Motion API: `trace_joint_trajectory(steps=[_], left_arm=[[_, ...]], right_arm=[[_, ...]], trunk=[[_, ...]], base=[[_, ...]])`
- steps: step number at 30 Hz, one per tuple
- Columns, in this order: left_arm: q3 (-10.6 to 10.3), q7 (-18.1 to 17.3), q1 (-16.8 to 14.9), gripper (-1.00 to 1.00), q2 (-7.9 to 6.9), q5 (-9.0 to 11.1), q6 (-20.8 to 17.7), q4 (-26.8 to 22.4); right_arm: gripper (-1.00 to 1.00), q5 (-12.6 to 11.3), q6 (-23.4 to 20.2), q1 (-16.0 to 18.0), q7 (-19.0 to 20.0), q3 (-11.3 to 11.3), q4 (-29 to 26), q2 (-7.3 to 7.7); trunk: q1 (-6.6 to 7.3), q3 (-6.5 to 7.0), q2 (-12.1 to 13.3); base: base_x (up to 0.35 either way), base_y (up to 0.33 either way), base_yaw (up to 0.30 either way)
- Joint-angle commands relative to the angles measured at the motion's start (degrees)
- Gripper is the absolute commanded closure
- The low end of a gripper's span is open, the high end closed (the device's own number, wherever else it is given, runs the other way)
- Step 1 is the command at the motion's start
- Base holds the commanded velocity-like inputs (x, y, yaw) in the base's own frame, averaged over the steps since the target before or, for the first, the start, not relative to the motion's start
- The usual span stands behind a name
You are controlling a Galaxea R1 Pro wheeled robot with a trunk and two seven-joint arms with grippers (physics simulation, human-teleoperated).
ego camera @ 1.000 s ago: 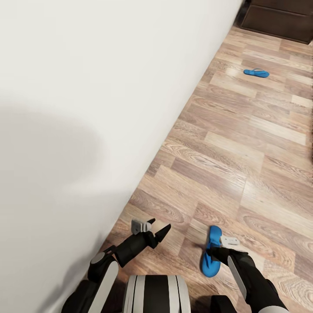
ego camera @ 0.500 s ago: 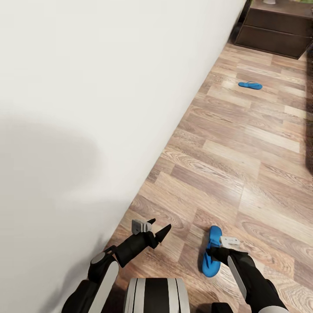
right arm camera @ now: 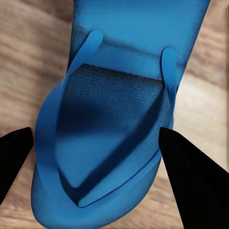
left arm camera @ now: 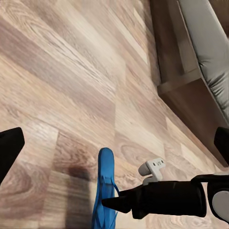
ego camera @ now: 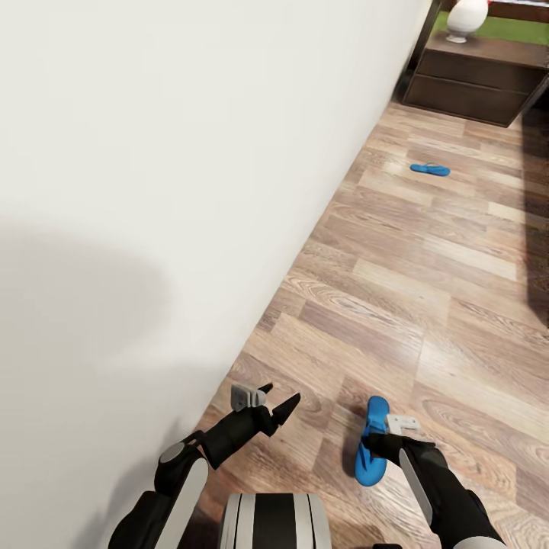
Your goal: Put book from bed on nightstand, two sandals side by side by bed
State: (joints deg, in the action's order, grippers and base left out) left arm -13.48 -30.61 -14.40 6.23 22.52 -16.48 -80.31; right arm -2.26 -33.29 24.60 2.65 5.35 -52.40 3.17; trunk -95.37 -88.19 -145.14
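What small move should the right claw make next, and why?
Probably none, just keep it closed. In the right wrist view the near sandal lies between the two fingers, straps facing up, already gripped. In the head view the right claw holds it above the floor, while the far sandal lies alone on the floor.

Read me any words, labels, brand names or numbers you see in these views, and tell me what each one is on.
None: no readable text in any view.
The sandal at the right end effector has a plain blue sole, unmarked.
The far sandal is too small to show any marking.
The nightstand and white vase carry no lettering.
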Motion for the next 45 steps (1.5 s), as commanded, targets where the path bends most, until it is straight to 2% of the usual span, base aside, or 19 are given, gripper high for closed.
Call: trace_joint_trajectory(steps=[1,21,30,32,37,41,43,44,45], left_arm=[[0.04,-0.07,-0.01,-1.0,0.01,0.59,-0.56,-0.02],[0.07,0.18,-0.01,-1.0,0.0,0.33,-0.52,0.06],[0.44,0.2,-0.01,-1.0,-0.3,0.37,-0.57,0.24],[0.56,0.2,-0.01,-1.0,-0.32,0.32,-0.57,0.75],[0.87,0.3,-0.01,-1.0,-0.41,0.15,-0.5,2.5],[0.91,0.86,-0.01,-1.0,-0.42,-0.12,-0.48,3.05],[0.91,2.0,-0.01,-1.0,-0.42,-0.87,-0.43,4.29],[0.91,2.22,-0.01,-1.0,-0.42,-1.03,-0.4,4.63],[0.91,2.76,-0.05,-1.0,-0.42,-1.55,-0.32,5.65]], right_arm=[[1.0,-0.2,-0.27,0.01,0.17,0.1,-0.07,-0.01],[1.0,-0.41,-0.3,0.01,0.22,0.18,-0.07,0.08],[1.0,-0.88,-0.42,0.01,0.4,0.74,-0.64,0.87],[1.0,-0.89,-0.44,0.01,0.45,0.9,-0.66,1.58],[1.0,-0.97,-0.47,0.01,2.97,1.12,-0.68,6.5],[1.0,-0.97,-0.53,0.01,6.42,1.22,-0.68,8.21],[1.0,-1.01,-0.57,0.01,8.21,1.24,-0.68,10.18],[1.0,-1.03,-0.6,0.01,8.55,1.24,-0.68,10.69],[1.0,-1.08,-0.66,0.01,9.77,1.28,-0.68,12.13]], trunk=[[0.03,0.2,0.0],[0.55,4.63,0.27],[0.78,6.62,0.39],[0.83,7.06,0.42],[0.96,8.17,0.48],[1.06,9.06,0.54],[1.12,9.5,0.56],[1.14,9.72,0.58],[1.17,9.94,0.59]], base=[[0.0,0.0,0.0],[0.0,0.0,0.0],[0.0,0.0,0.0],[0.0,0.0,0.0],[0.0,0.0,0.0],[0.0,0.0,0.0],[0.0,0.0,0.0],[0.0,0.0,0.0],[0.0,0.0,0.0]])
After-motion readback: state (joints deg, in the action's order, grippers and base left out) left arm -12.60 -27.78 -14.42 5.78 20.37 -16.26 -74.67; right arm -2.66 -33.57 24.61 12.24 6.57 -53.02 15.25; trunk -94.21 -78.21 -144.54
